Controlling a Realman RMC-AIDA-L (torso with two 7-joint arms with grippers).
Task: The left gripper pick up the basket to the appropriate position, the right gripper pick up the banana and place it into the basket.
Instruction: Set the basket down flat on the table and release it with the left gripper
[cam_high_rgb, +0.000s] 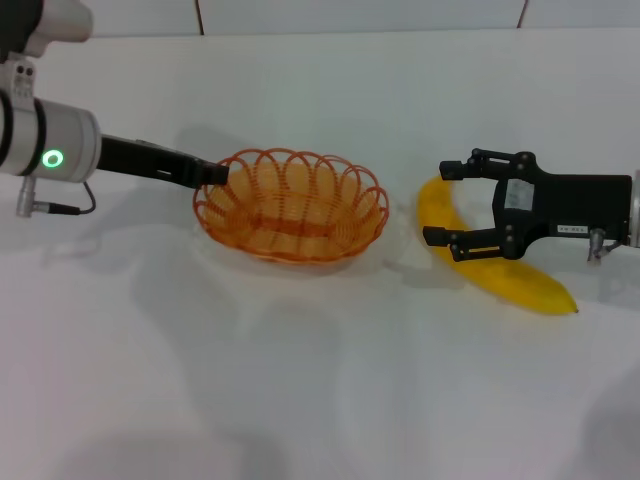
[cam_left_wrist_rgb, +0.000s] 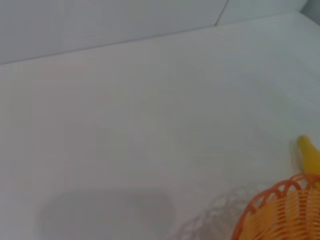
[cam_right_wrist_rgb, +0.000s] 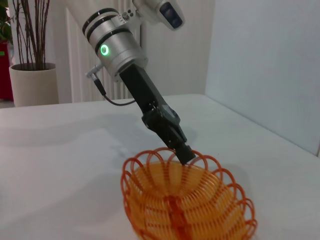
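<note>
The basket (cam_high_rgb: 291, 218) sits on the white tabletop (cam_high_rgb: 320, 380) about midway between the left and right edges, closer to the far edge than the near one. The left hand (cam_high_rgb: 215, 173) reaches in from the left edge and its tip meets the basket's scalloped rim on the left side; in the right wrist view the black fingers (cam_right_wrist_rgb: 183, 150) come down onto the rim (cam_right_wrist_rgb: 186, 161) and appear closed on the wire there, gripping the basket. The basket's base seems to rest on the tabletop, though whether it is slightly raised cannot be told.

The banana (cam_high_rgb: 492, 258) lies flat on the tabletop just beside the basket, toward the right edge, with a narrow strip of bare surface between its upper end and the basket rim. Its pointed lower end aims at the near right corner. The right hand (cam_high_rgb: 448, 202) comes in from the right edge and hangs over the banana's middle with its two fingers spread wide, one toward the far edge, one toward the near edge, holding nothing.

A broad stretch of tabletop lies open along the near edge, and the far left corner area, seen in the left wrist view beyond the basket rim (cam_left_wrist_rgb: 280, 192) and banana tip (cam_left_wrist_rgb: 307, 150), is bare too.
</note>
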